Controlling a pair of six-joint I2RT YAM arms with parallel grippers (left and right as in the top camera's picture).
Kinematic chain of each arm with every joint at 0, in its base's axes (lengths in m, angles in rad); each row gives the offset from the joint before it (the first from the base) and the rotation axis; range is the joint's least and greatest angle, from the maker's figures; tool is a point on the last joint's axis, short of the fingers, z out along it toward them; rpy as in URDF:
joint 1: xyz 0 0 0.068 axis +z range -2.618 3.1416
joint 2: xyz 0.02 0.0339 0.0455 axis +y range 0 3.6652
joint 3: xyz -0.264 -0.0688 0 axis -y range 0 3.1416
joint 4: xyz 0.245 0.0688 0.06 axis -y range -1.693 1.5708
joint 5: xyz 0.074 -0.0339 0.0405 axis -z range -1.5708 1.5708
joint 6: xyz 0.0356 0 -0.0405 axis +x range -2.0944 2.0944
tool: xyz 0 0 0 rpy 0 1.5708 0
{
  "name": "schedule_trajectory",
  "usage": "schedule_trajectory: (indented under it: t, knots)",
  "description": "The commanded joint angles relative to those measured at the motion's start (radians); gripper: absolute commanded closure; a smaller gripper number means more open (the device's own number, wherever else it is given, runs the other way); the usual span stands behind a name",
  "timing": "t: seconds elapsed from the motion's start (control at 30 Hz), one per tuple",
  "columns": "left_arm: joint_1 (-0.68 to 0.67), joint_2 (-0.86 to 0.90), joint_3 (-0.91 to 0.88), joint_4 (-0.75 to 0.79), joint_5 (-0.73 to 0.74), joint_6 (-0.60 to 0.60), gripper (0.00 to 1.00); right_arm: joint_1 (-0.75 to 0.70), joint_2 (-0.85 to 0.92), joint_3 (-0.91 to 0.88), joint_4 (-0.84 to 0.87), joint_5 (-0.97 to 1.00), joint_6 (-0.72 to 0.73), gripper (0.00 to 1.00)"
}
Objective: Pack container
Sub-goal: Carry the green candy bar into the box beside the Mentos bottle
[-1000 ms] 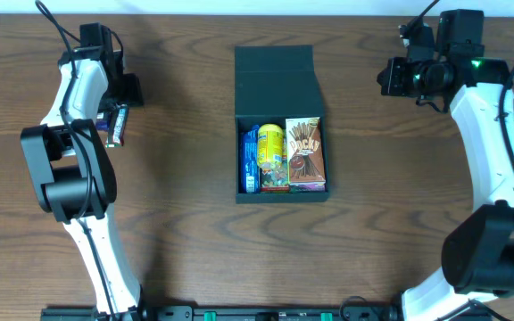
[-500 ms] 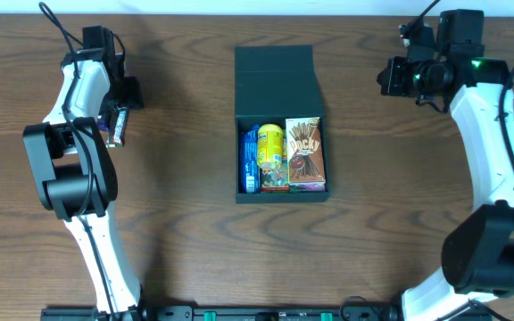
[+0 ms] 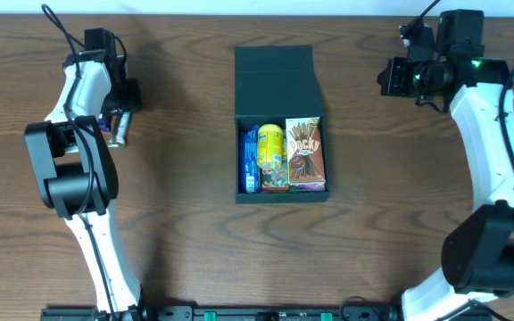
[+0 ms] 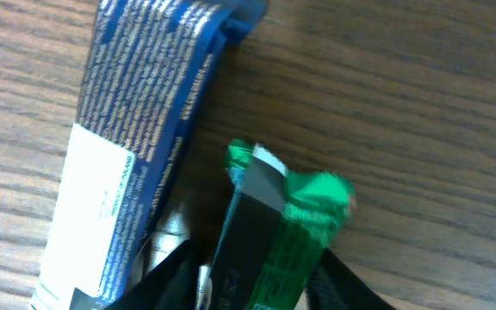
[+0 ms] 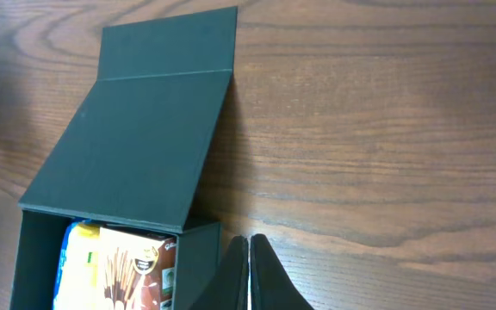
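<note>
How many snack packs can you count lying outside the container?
2, both at the left gripper: a blue pack lying on the table, and a green pack beside it, between the gripper's jaws. More may be hidden from these views.

The overhead camera looks straight down on most of the table [image 3: 194, 250]. The left wrist camera hangs very close over the far left corner, facing down. The right wrist one, by the far right corner, looks leftward, sharing the container [image 5: 136, 146] with overhead.
</note>
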Motion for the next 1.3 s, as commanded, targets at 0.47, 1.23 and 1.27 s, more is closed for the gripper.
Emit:
schedule_trajectory:
  t: [0.47, 1.23, 1.27]
  knots:
    - [-0.081, 0.034, 0.198, -0.195, -0.023, -0.092, 0.83, 0.0, -0.013, 0.016, 0.005, -0.002, 0.013, 0.98]
    - [-0.646, -0.031, 0.514, -0.598, 0.034, -0.272, 0.94, -0.117, -0.013, 0.016, 0.017, 0.004, -0.039, 0.98]
    - [-0.658, -0.042, 0.514, -0.611, 0.031, -0.273, 0.94, -0.117, -0.013, 0.016, 0.021, 0.004, -0.041, 0.99]
